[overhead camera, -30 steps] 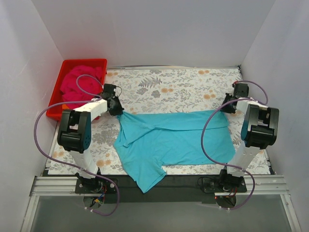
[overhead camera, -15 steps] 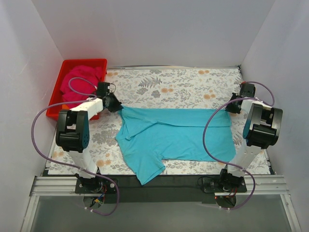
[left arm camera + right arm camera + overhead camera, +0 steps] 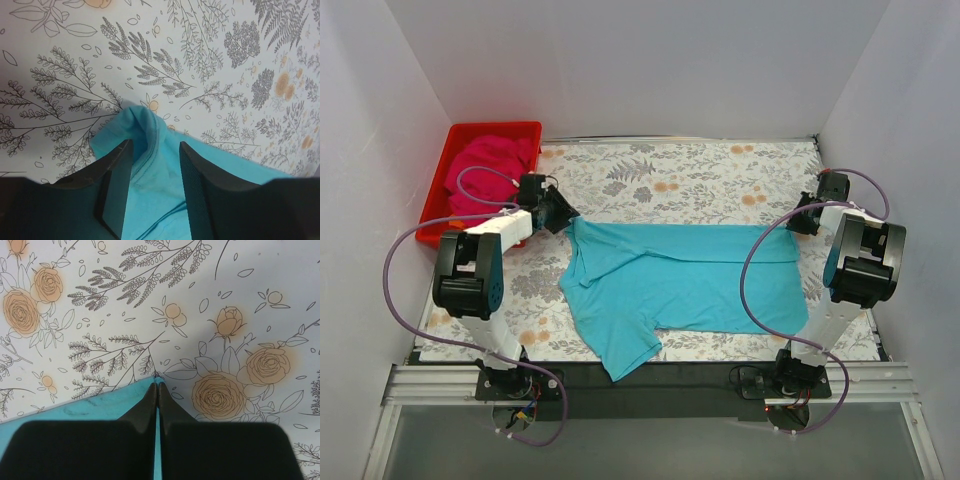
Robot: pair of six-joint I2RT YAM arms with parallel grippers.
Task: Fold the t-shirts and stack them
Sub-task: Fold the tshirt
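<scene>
I'm using the red tray point(image 3: 495, 127) as my landmark here. It's a glossy hard plastic bin with straight walls. Inside it is the magenta t-shirt point(image 3: 485, 165), scrunched into a soft lumpy heap. The turquoise t-shirt point(image 3: 680, 285) is outside the tray, to its right and nearer the arm bases. It lies mostly flat on the floral table cover point(image 3: 700, 180), which looks smooth and is printed with grey ferns and peach roses. The shirt fabric is a thin matte knit with a long diagonal crease, and one sleeve flops over the dark front rail, well away from the tray. The left gripper point(image 3: 155, 144) sits just off the tray's near right corner. Its jaws are parted, and the shirt's corner is puckered into a little peak between them without being squeezed. The right gripper point(image 3: 158, 386) is way across from the tray, at the shirt's other far corner, and its wedge-shaped black jaws are pinched together on the cloth's thin edge.
</scene>
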